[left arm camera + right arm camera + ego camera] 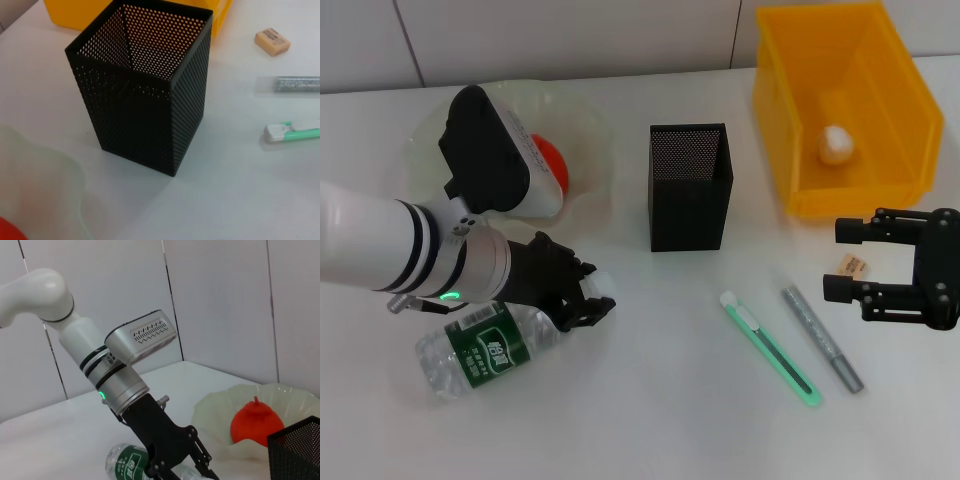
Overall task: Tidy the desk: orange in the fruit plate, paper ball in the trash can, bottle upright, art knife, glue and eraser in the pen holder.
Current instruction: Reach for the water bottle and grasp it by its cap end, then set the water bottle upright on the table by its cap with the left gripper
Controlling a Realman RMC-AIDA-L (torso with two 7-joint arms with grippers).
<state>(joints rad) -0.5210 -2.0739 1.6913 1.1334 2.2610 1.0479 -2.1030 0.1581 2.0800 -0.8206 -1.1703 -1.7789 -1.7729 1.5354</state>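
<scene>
Two grippers show from the head camera: the left gripper (582, 296) is at the cap end of the lying water bottle (485, 350), jaws pinching its neck; the right gripper (848, 262) hovers with jaws spread over the eraser (854, 266). An orange (548, 164) sits in the fruit plate (582, 130), a paper ball (837, 143) in the yellow bin (790, 120). Left wrist: pen holder (145, 90), glue stick (292, 83) and art knife (295, 132) beside it. Right wrist: the left gripper on the bottle.
</scene>
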